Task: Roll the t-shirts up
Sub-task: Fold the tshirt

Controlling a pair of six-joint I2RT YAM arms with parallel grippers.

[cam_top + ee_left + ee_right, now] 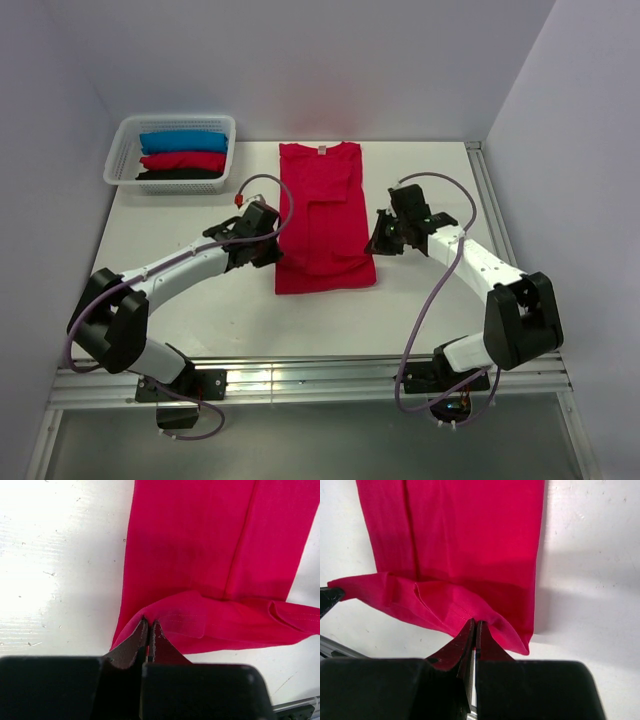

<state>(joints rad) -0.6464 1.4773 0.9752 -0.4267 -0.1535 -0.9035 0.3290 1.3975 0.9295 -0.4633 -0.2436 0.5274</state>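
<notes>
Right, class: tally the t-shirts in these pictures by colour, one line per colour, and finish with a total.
Red: 2 (the folded red t-shirt outside the basket and the red roll inside it)
Blue: 1 (the blue roll)
Black: 1 (the black roll)
Total: 4

No writing can be read in any view.
The only label is a small white neck tag (pixel 323 150) at the collar of the crimson t-shirt (pixel 325 215). From overhead it is too small to make out any print, and it is not in either wrist view.
</notes>
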